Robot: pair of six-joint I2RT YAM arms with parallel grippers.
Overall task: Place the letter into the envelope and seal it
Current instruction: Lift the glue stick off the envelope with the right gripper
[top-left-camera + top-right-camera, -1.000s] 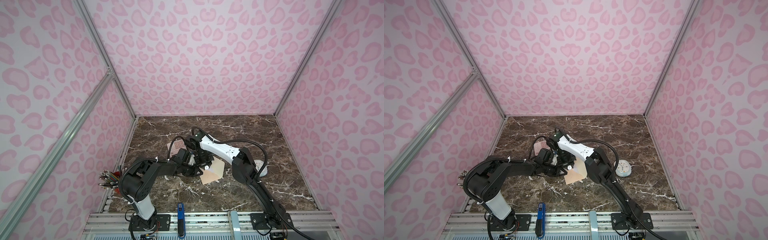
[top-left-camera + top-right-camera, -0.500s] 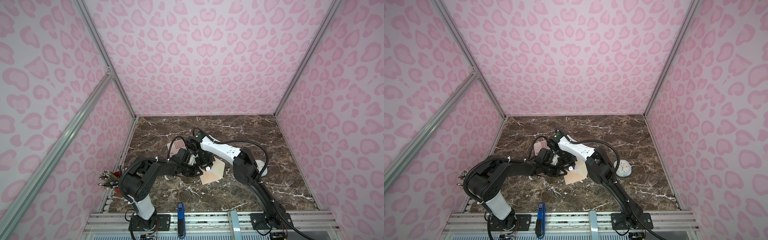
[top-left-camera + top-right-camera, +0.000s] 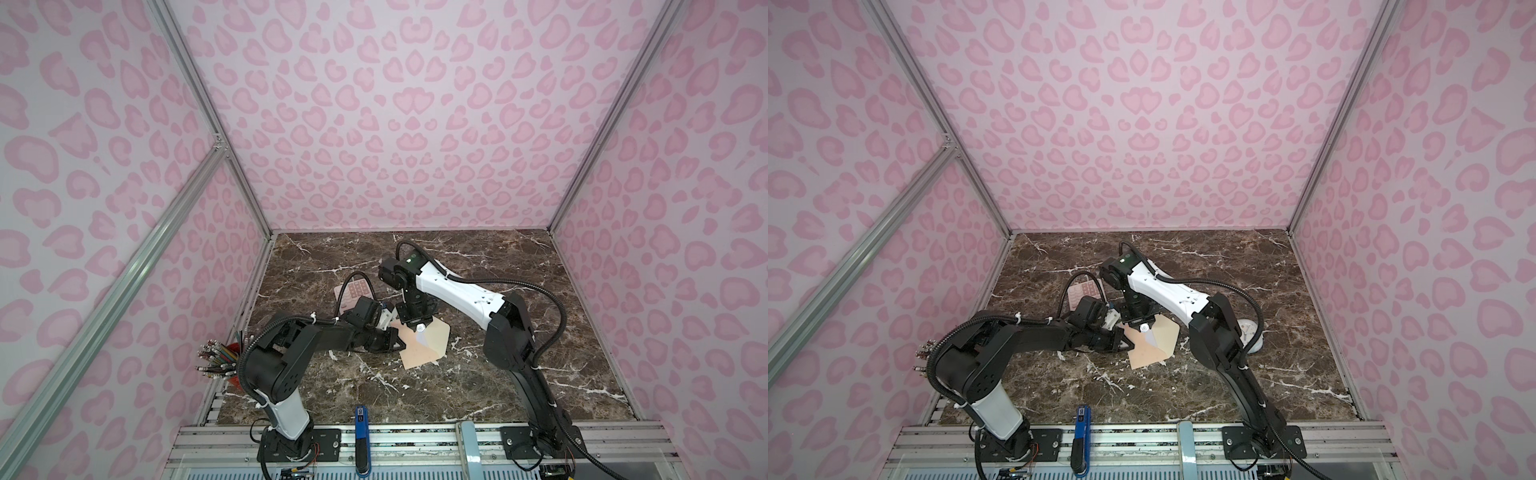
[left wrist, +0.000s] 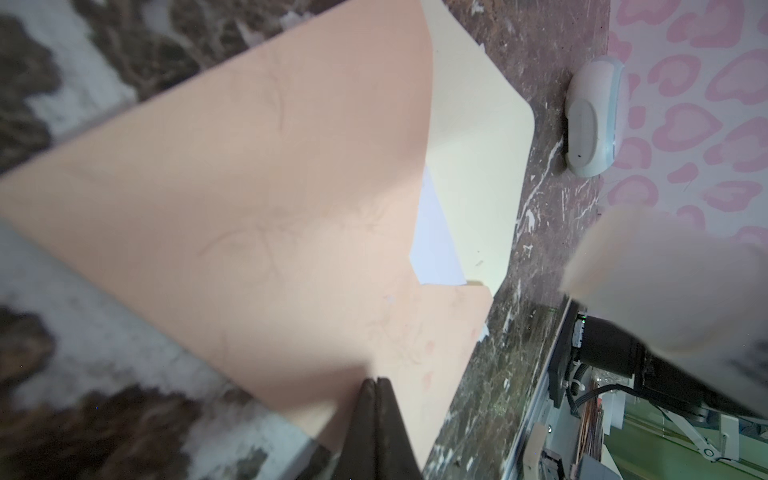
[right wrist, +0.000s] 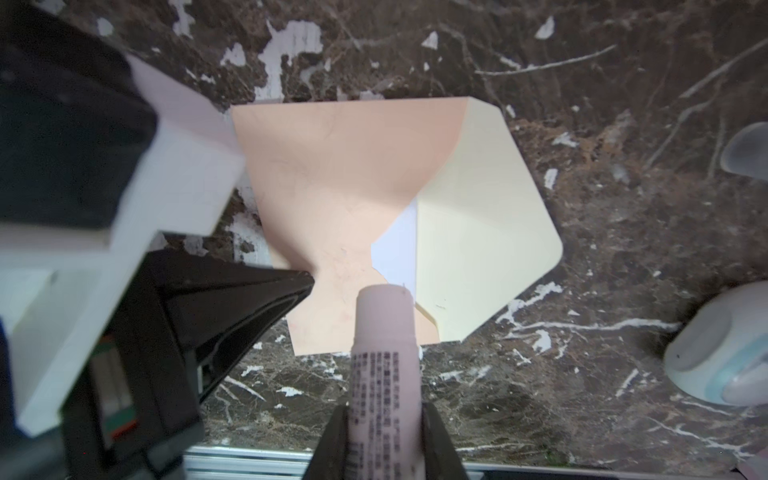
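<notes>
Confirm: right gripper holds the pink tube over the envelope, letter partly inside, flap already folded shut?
Not the flap. The cream flap lies open, unfolded away from the mouth of the envelope, with a white corner of the letter showing there; the right wrist view shows it. The rest stands: the right gripper holds the pink tube over the envelope.
</notes>
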